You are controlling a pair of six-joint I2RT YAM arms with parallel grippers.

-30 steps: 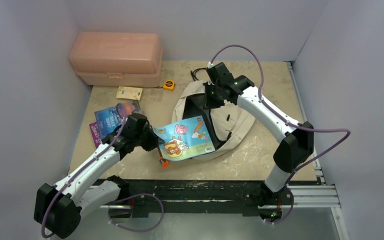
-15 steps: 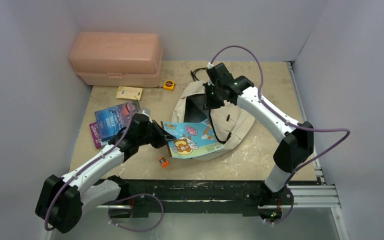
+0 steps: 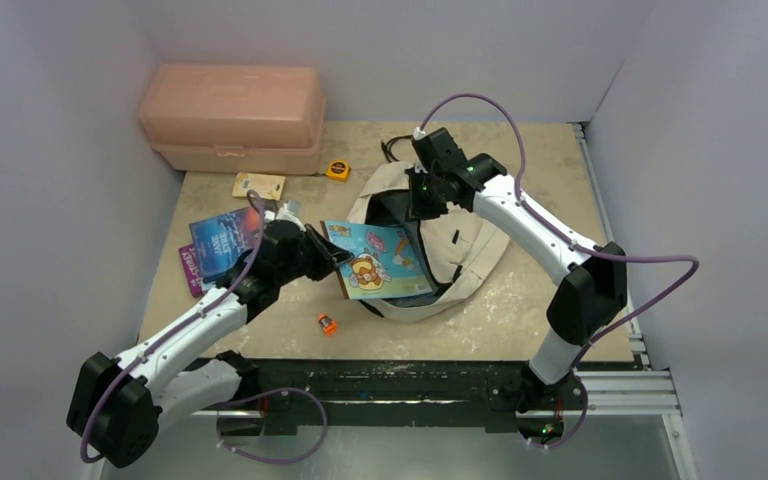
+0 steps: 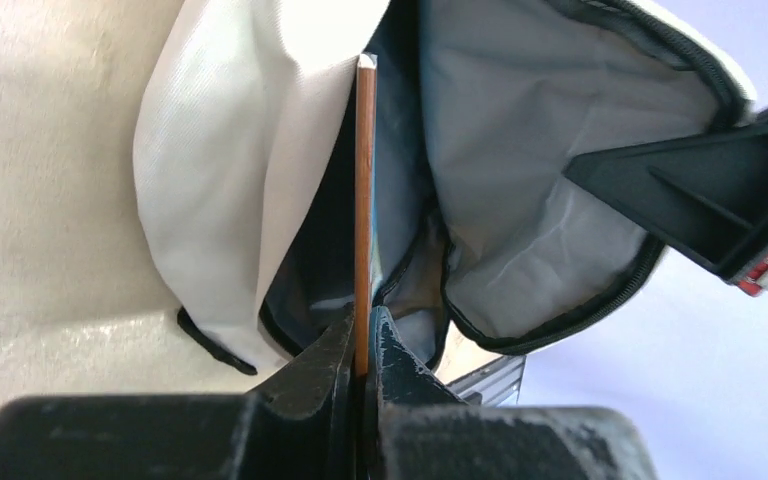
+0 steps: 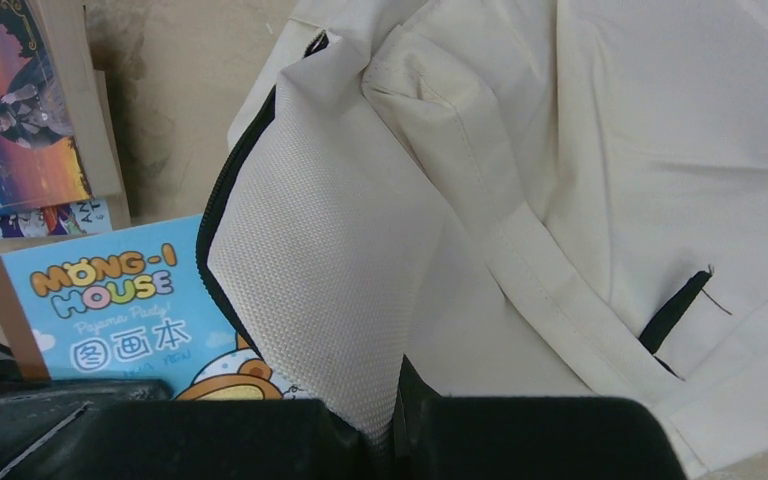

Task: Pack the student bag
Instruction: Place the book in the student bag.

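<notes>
Cream fabric: the student bag (image 3: 470, 255) lies in the middle of the surface (image 3: 550, 170), its mouth gaping toward your left arm. Your right gripper (image 3: 421, 206) is clamped on the upper flap (image 5: 320, 290) of the opening and holds it up. Your left gripper (image 3: 338, 258) is pinched tight on the near edge of the blue picture book (image 3: 380, 262), whose far edge sits at the mouth

Risks, as I judge them:
- The leading book corner could catch the zipper edge or the lining. If you push on, the soft bag will likely slide or bunch instead of taking the book
- Your left gripper has only a thin strip of cover, so a jam could twist the book out or bend it
- Only a thin fold of flap sits in the right gripper. A drag from the book could pull it free and the mouth would collapse
- Both arms are near each other at the opening, and a deep push would crowd them

Hard to read:
- The left wrist view shows the book edge-on, so how far in it is stays unclear
- The bag interior is dark, so I can't tell its contents
- The right gripper's fingertips are cut off at the bottom of its own view
</notes>
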